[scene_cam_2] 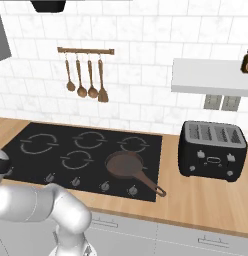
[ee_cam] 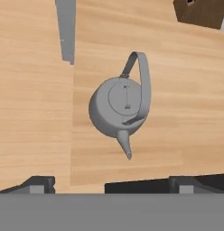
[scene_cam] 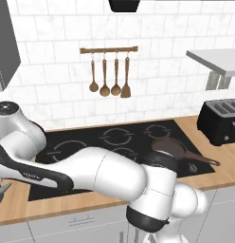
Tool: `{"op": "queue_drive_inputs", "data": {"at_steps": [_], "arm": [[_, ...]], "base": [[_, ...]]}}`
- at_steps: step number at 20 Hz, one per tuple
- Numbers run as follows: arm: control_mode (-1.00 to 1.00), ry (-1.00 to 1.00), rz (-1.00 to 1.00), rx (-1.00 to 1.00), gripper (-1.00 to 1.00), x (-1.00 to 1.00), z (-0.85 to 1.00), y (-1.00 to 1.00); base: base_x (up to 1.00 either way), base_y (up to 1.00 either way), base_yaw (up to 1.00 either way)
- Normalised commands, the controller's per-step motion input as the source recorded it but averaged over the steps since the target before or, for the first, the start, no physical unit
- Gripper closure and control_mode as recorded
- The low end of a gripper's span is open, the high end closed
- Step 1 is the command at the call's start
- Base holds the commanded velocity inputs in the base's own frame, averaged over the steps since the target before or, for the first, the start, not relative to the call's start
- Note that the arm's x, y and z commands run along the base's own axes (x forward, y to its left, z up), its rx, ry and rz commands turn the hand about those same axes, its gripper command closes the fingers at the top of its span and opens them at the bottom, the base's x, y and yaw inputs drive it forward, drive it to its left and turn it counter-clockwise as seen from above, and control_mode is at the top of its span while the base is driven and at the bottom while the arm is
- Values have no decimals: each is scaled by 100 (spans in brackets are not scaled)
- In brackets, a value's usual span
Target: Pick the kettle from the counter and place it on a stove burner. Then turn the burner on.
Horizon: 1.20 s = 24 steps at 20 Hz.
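Straight below the hand camera, the kettle (ee_cam: pixel 117 108) stood upright on the counter (ee_cam: pixel 32 90), just above the middle of the hand view, its body apart from everything else. Its spout pointed toward 6 o'clock, at the gripper (ee_cam: pixel 111 182), and its thin handle arched over the lid from 12 o'clock round to about 4 o'clock. The gripper was open and empty: one dark fingertip rose at 7 o'clock and the other at 5 o'clock, spread wider than the kettle's body, with nothing between them. That spacing and the top-down aim suggested the hand was lined up for a descent onto the kettle, probably to catch the handle or straddle the lid, since the wire arch offered the only slim part to close on.

From the left base view, the arm (scene_cam: pixel 105 175) swung far toward 9 o'clock, low over the counter's (scene_cam: pixel 67 201) front edge, which fits a kettle parked left of the cooktop (scene_cam: pixel 114 142). A small grey point at the frame's 8 o'clock edge may have been part of the kettle; I cannot be sure.

On the right base view, the large ring marking (scene_cam_2: pixel 37 143) lay bare at the cooktop's (scene_cam_2: pixel 146 165) 10 o'clock corner. The frying pan (scene_cam_2: pixel 127 166) sat on a ring near 4 o'clock, its handle angled toward the counter, so it did not block the 10 o'clock burner. A row of knobs (scene_cam_2: pixel 105 186) ran along the cooktop's near edge. The toaster (scene_cam_2: pixel 212 149) stood well apart at 3 o'clock.
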Motion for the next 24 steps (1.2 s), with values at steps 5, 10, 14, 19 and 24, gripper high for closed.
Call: {"op": "queue_drive_inputs", "data": {"at_steps": [5,10,14,19,24], "arm": [[-100,0,0,0,-100,0,-40,6],[-100,0,0,0,-100,0,-30,14],[-100,-2,0,0,-100,2,-21,33],[-100,0,1,0,-100,17,-19,34],[-100,0,0,0,-100,27,-6,2]], "base": [[0,0,0],[0,0,0],[0,0,0],[0,0,0],[0,0,0]]}}
